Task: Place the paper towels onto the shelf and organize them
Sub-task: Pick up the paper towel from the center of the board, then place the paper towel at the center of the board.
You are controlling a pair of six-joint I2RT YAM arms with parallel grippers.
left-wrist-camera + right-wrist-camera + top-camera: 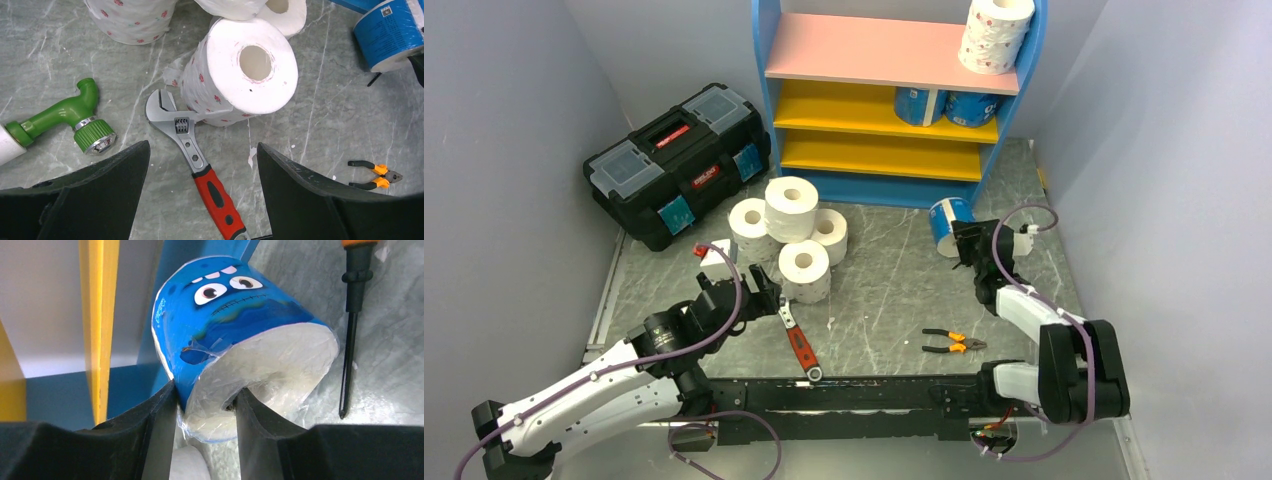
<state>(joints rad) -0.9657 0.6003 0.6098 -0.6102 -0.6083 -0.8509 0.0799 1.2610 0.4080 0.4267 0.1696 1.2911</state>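
Pinching the blue roll by its wall, the right claw holds it tilted on the desk, just near of the shelf, far right. Left claw hangs wide over a wrench beside a dotted roll, near left.

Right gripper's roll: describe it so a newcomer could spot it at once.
Find the blue shelf at the back. By its right foot sits a blue-wrapped roll, its wall in the right gripper. Unlike the white rolls clustered left, it shows a cartoon monster face.
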